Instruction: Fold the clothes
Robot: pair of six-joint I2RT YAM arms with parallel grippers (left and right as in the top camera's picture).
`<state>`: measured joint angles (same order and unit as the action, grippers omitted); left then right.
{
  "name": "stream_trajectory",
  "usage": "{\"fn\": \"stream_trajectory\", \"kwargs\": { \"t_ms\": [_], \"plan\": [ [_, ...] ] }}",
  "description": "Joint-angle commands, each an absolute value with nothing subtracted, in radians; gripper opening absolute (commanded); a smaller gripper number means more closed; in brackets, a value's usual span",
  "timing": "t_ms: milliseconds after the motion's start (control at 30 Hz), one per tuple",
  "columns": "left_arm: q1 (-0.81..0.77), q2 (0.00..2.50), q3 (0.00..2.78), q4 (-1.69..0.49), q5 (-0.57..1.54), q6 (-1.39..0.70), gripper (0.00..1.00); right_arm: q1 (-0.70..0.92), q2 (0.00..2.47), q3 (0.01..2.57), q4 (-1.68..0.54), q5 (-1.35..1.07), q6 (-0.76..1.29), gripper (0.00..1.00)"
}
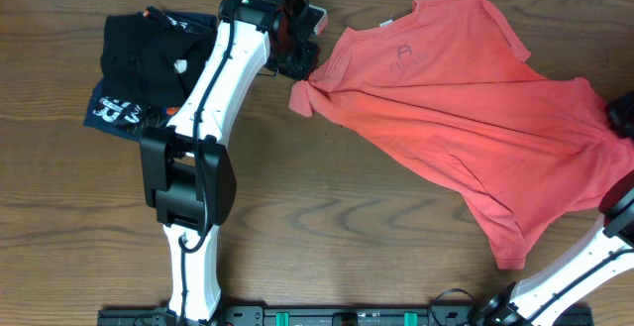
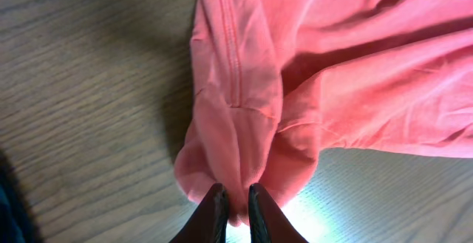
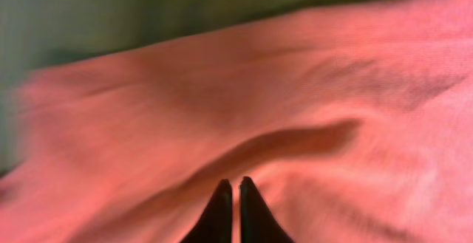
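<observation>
Coral T-shirt (image 1: 466,118) pinched at one sleeve, spread crumpled across the table (image 1: 327,227).
Nearest, a bunched sleeve hem (image 2: 236,147) is clamped in the left gripper (image 2: 235,199). The right gripper (image 3: 230,191) is seen nearly closed over the cloth, a catch unconfirmed. The soft, light, limp cloth is judged to sag and wrinkle, so seams and corners are best taken.

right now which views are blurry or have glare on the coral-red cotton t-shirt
Right wrist: the coral-red cotton T-shirt is blurred, weave unreadable; left wrist: sharp, with bright glare on the brown wooden table beside the cloth; overhead: sharp, evenly lit.
</observation>
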<state>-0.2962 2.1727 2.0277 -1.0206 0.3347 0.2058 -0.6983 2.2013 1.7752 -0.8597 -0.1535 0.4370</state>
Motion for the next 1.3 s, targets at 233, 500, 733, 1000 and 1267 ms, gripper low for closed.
{"fn": "stream_trajectory", "kwargs": {
  "t_ms": [233,500,733,1000,1267],
  "plan": [
    [-0.292,2.143,2.050,-1.019,0.358,0.200,0.14,-0.727,1.968,1.891,-1.251,-0.212,0.329,0.12],
    [-0.292,2.143,2.050,-1.020,0.358,0.200,0.15,-0.768,1.969,1.625,-1.202,-0.015,0.395,0.26],
    [-0.292,2.143,2.050,-1.019,0.359,0.200,0.17,-0.875,1.969,1.467,-1.087,-0.035,0.362,0.54],
    [-0.292,2.143,2.050,-1.019,0.358,0.200,0.17,-0.904,1.969,1.280,-0.910,-0.041,0.370,0.53],
    [-0.292,2.143,2.050,-1.019,0.358,0.200,0.17,-0.902,1.969,1.247,-0.829,-0.109,0.369,0.33]
  ]
}}
